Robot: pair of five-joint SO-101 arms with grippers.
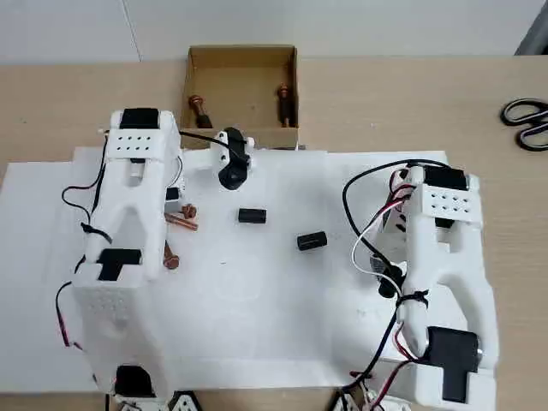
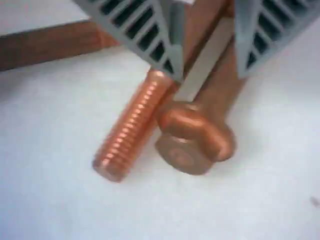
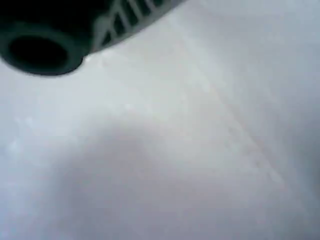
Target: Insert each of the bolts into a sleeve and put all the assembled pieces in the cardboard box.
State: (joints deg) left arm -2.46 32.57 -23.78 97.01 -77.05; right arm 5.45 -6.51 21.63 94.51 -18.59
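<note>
My left gripper (image 2: 205, 75) is low over the copper bolts (image 1: 183, 216) beside the left arm. Its grey fingers (image 2: 150, 35) stand on either side of one bolt (image 2: 197, 135), and a thin gap shows beside the shank. A second bolt (image 2: 127, 137) lies against it. A third bolt (image 1: 171, 256) lies closer to the front. Two black sleeves (image 1: 251, 216) (image 1: 312, 241) lie mid-table. My right gripper (image 1: 387, 267) is tucked under the right arm and shut on a black sleeve (image 3: 40, 47) just above the white sheet. The cardboard box (image 1: 242, 55) holds two assembled pieces (image 1: 199, 110) (image 1: 283, 101).
A white sheet (image 1: 274, 325) covers the wooden table. Scissors (image 1: 527, 122) lie at the far right edge. A white-and-black unit on a cable (image 1: 231, 163) sits between the box and the sleeves. Wires hang beside both arms.
</note>
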